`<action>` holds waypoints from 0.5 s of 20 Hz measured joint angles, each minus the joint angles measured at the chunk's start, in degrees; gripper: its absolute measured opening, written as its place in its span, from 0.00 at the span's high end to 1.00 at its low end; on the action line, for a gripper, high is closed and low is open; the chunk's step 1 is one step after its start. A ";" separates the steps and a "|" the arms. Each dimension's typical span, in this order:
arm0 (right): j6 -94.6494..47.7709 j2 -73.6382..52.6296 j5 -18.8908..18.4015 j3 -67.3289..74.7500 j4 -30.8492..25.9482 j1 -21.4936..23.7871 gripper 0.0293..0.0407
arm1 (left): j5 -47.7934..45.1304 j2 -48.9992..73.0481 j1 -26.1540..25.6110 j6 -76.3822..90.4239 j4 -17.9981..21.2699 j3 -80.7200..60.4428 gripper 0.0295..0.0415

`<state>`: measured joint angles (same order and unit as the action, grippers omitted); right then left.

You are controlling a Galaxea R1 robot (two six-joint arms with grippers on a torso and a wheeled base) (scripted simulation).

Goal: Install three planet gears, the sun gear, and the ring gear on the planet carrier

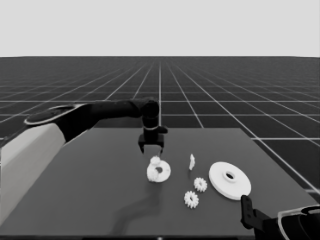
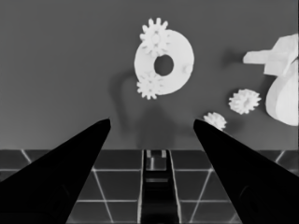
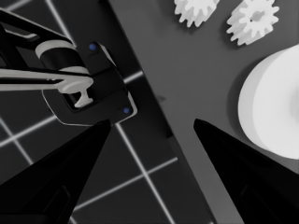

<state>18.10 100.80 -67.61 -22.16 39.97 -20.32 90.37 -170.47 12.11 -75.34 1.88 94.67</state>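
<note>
Left gripper (image 1: 151, 148): hung just above the smaller round part, fingers spread wide with nothing between them, as the left wrist view shows.
Right gripper (image 1: 245, 207): parked at the table's near right corner; fingers seen well apart and empty in its own wrist view.
Smaller round part (image 1: 159, 172): lies flat near the middle of the table, wide hole in its centre. This is taken to be the planet carrier.
Seated gears: two planet gears (image 2: 154, 36) are seen on the smaller round part's face in the left wrist view, one on each side of the hole, teeth hanging a bit past the rim.
Loose gears (image 1: 191, 199): two more lie on the table between the smaller and larger round parts, close together but apart.
Larger round part (image 1: 229, 179): flat on the table toward the right, untouched. The ring gear, by the look of it.
Thin white piece (image 1: 192, 161): stands upright behind the loose gears.
Handling, probably: gears are judged light, rigid and pretty slick, so easily nudged or flipped. A pinch across the toothed rim, fingers straight down, is likely best. Seated ones could be knocked off if bumped.
Progress guess: two gears on, one planet, sun and ring left.
</note>
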 joint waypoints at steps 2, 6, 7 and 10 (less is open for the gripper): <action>0.00 0.00 0.00 0.00 0.00 0.00 0.19 | 0.07 -0.07 0.30 0.15 0.34 0.22 0.25; 0.00 0.00 0.00 0.00 0.00 0.00 0.19 | -40.89 51.04 5.77 71.39 -15.52 -54.83 0.12; 0.00 0.00 0.00 0.00 0.00 0.00 0.19 | -45.30 59.06 6.44 81.29 -17.21 -61.39 0.19; 0.00 0.00 0.00 0.00 0.00 0.00 0.19 | -50.33 67.82 7.25 92.56 -19.15 -68.88 0.25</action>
<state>18.10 100.80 -67.61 -22.16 39.97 -20.32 40.04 -102.65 19.36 17.22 -17.27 25.80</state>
